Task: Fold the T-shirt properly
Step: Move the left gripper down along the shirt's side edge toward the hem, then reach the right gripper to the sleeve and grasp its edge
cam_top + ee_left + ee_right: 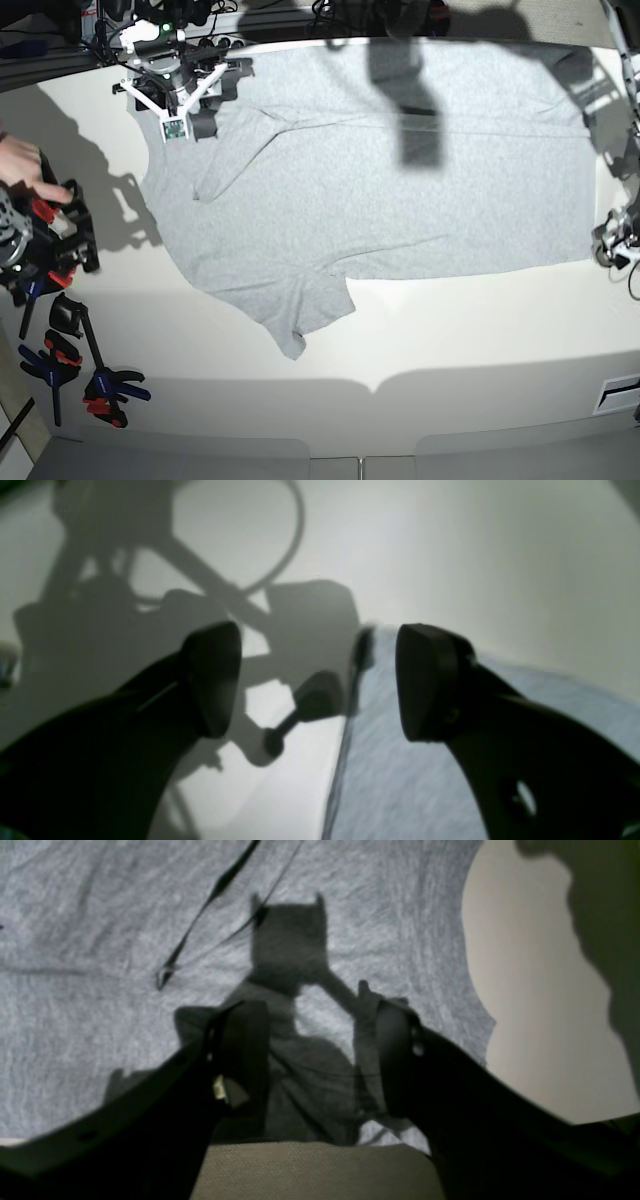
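The large light heather-grey cotton T-shirt [380, 170] lies spread flat across the far half of the white desk [450, 350], plain side up. Its hem runs along the desk's right edge; one short sleeve [300, 310] points toward the near edge.

My right jaws [315, 1060] hang over the shirt at the desk's far left corner, partly open, with grey cloth showing between the fingers and nothing gripped. My left jaws [320, 680] stand partly open at the desk's right edge, straddling the shirt's hem corner [375, 635]. They hold nothing, though the blurred wrist view leaves contact with the cloth uncertain.

Red-and-blue spring clamps [70, 370] lie at the desk's near left corner.
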